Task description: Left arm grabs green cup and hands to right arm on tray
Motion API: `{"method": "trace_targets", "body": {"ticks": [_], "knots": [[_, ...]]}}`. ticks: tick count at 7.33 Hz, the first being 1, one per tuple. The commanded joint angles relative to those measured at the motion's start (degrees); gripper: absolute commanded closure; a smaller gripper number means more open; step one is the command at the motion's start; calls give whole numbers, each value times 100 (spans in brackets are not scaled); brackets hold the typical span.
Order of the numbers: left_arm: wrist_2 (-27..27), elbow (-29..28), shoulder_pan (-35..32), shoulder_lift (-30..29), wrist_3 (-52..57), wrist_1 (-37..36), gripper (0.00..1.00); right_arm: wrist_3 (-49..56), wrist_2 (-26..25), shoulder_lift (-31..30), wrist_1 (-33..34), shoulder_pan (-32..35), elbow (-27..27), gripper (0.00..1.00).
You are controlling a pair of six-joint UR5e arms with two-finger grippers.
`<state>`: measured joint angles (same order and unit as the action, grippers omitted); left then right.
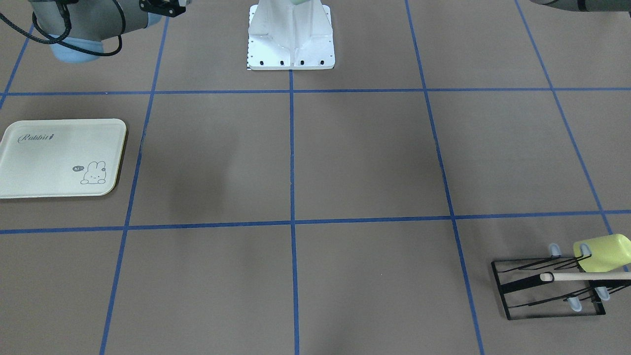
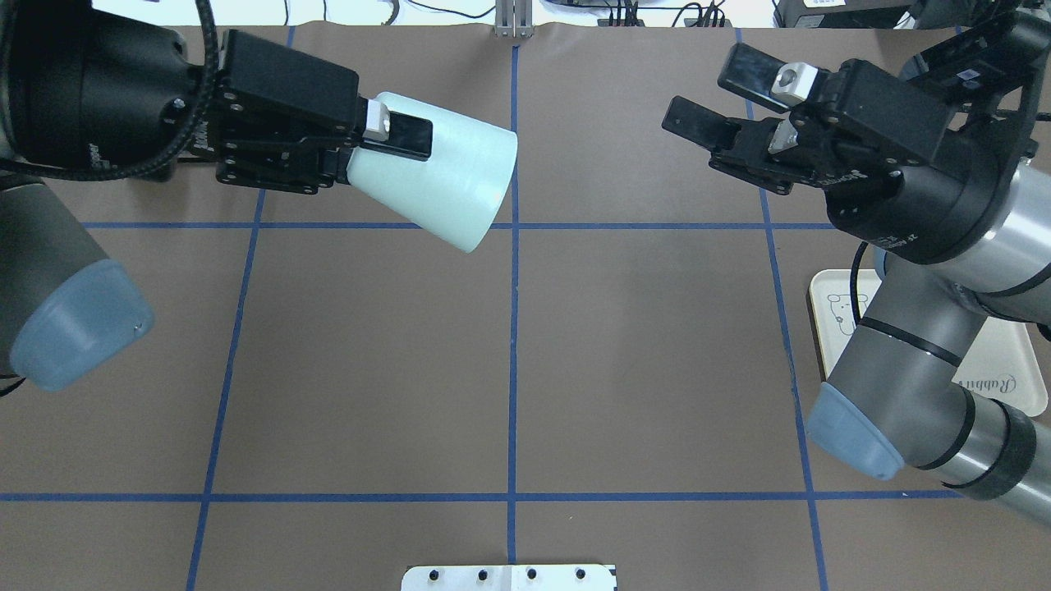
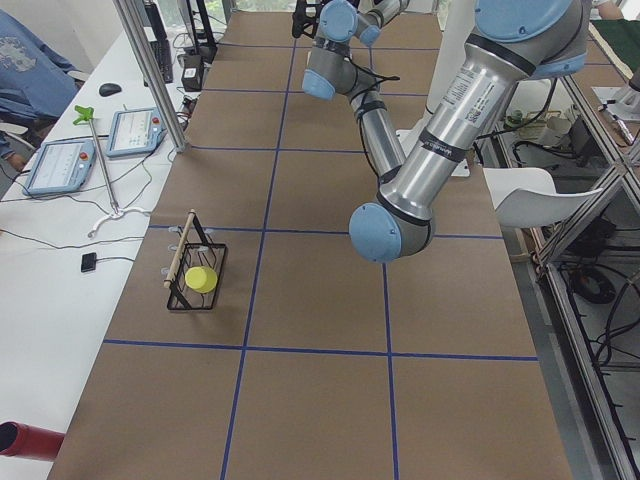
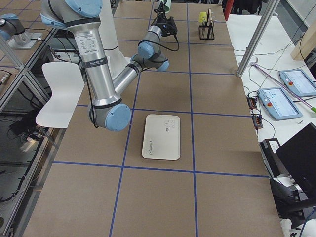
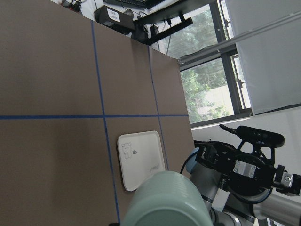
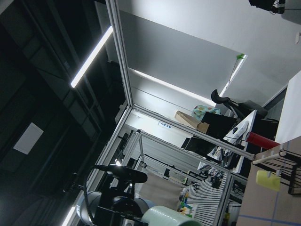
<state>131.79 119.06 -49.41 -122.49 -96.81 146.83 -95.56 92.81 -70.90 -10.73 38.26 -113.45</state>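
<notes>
Grab done: left gripper [image 2: 386, 156] clamps the green cup [image 2: 447, 185] aloft; right gripper [image 2: 704, 89] spread open (empty); handover and tray [image 1: 49, 158] placement remain.

the right arm [image 2: 911, 353] hides much of the tray [image 2: 1008, 359] overhead.

Green cup [image 2: 435, 180]: pale mint, horizontal, raised at 11 o'clock. Tray [image 2: 1000, 357]: cream, flat, 4 o'clock.

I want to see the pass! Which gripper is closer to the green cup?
Left. The left gripper holds the green cup; the right gripper is open, across a gap.
</notes>
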Motion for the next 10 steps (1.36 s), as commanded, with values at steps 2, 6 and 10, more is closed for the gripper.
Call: {"method": "trace_targets", "body": {"ticks": [2,6,10], "knots": [[-396,-5,168,-3,-548,907,100,-33,-105,130,-8,-266,-46,2],[-881,-339,282,-117,-567,1006,100,29,-114,498,89,-459,429,2],[-1006,-541,300,-188,-559,1023,100,20,-97,508,54,-627,367,2]]}}
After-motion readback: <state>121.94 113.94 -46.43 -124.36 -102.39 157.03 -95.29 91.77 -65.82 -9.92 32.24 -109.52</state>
